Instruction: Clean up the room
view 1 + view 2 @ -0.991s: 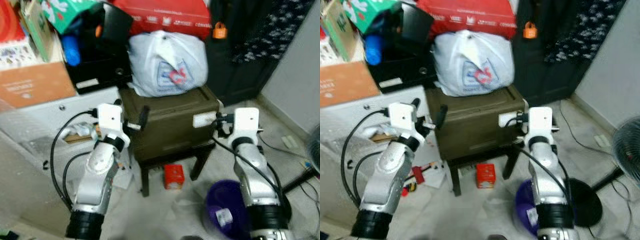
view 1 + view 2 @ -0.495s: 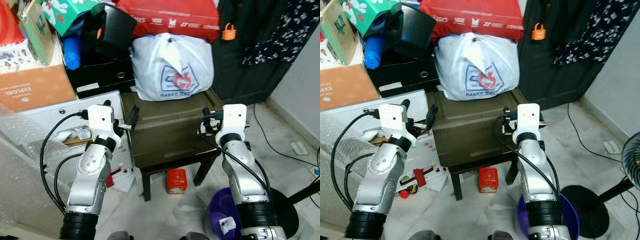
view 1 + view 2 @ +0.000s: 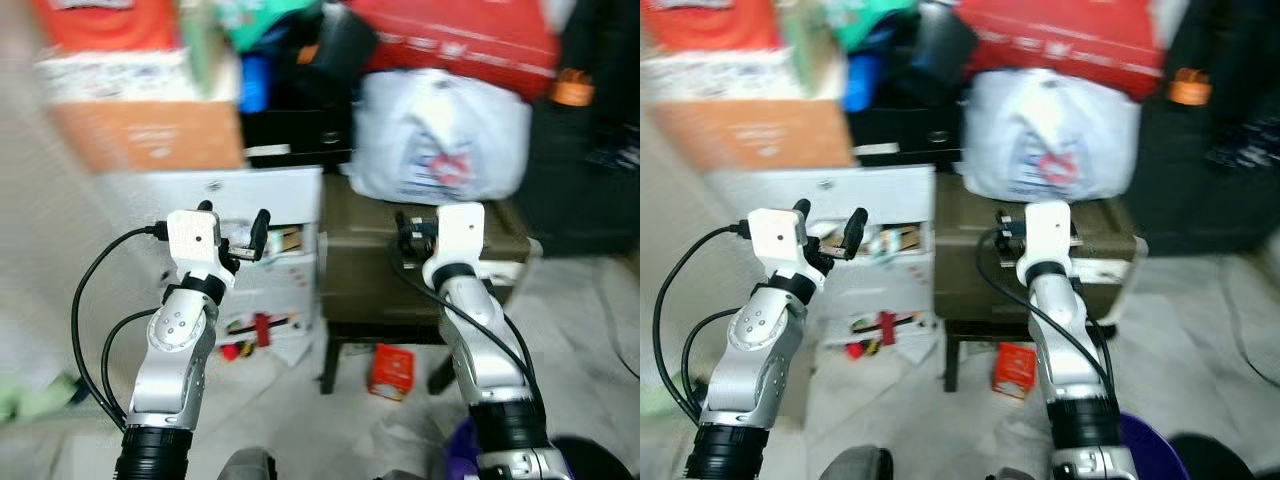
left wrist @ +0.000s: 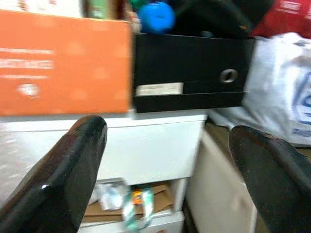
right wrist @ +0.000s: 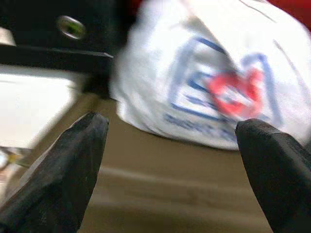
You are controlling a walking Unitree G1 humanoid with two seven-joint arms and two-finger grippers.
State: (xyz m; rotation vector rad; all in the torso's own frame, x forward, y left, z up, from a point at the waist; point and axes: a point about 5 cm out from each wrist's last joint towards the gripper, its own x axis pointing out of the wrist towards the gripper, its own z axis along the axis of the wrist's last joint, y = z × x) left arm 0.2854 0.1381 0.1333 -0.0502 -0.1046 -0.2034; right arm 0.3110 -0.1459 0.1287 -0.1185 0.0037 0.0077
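The picture is blurred by motion. My left gripper (image 3: 235,222) is raised and open in front of a white cabinet (image 3: 275,195), with nothing between its fingers (image 4: 80,160). My right gripper (image 5: 172,125) is also open and empty, held up close to an olive-brown box (image 3: 365,285) on a dark stool. A white plastic bag (image 3: 440,140) with a red and blue print sits on top of that box. A small red box (image 3: 388,370) lies on the floor under the stool.
An orange cardboard box (image 3: 150,130) and a black box (image 3: 290,150) sit on the white cabinet, with a red bag (image 3: 460,40) higher up. A red tool (image 3: 255,328) and papers lie on the floor. A purple bin (image 3: 462,462) stands at the lower right.
The whole view has swung so the scene slid right, and it is blurred. My left gripper now faces the white cabinet instead of the olive box's edge. Both grippers stay open.
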